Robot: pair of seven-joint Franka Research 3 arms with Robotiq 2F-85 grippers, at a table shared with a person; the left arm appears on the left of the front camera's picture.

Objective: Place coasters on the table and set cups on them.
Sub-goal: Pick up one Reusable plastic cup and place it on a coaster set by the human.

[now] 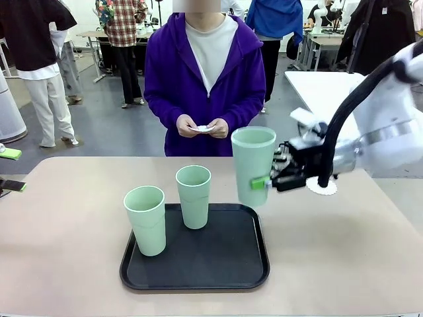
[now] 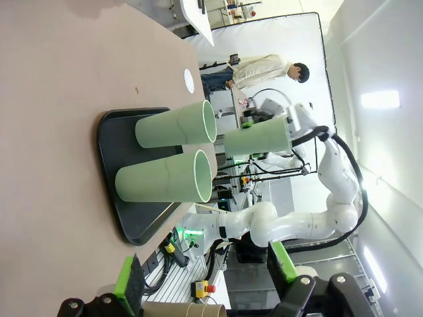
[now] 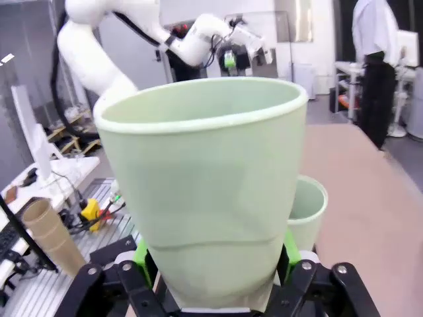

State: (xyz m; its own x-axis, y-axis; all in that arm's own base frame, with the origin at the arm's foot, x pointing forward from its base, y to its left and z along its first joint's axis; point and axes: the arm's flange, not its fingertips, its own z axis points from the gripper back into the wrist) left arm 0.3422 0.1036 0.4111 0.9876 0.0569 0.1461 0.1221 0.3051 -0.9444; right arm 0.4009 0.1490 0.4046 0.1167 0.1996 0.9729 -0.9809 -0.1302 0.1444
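My right gripper [image 1: 266,182] is shut on a mint-green cup [image 1: 253,164] and holds it upright in the air over the right edge of the black tray [image 1: 198,281]. In the right wrist view the held cup [image 3: 205,191] stands between the green pads [image 3: 285,255]. Two more cups [image 1: 145,220] [image 1: 193,196] stand on the tray. One white coaster [image 1: 325,189] lies on the table [image 1: 66,251] just right of the held cup, partly behind my gripper. The person's hands hold more coasters [image 1: 203,128]. My left gripper [image 2: 205,277] is open at the table's left end, grasping nothing.
The person stands at the table's far edge, opposite the tray. A white table [image 1: 324,86] stands behind on the right. The left wrist view has the tray [image 2: 115,172], the cups [image 2: 175,125] and the coaster [image 2: 189,80] lying sideways.
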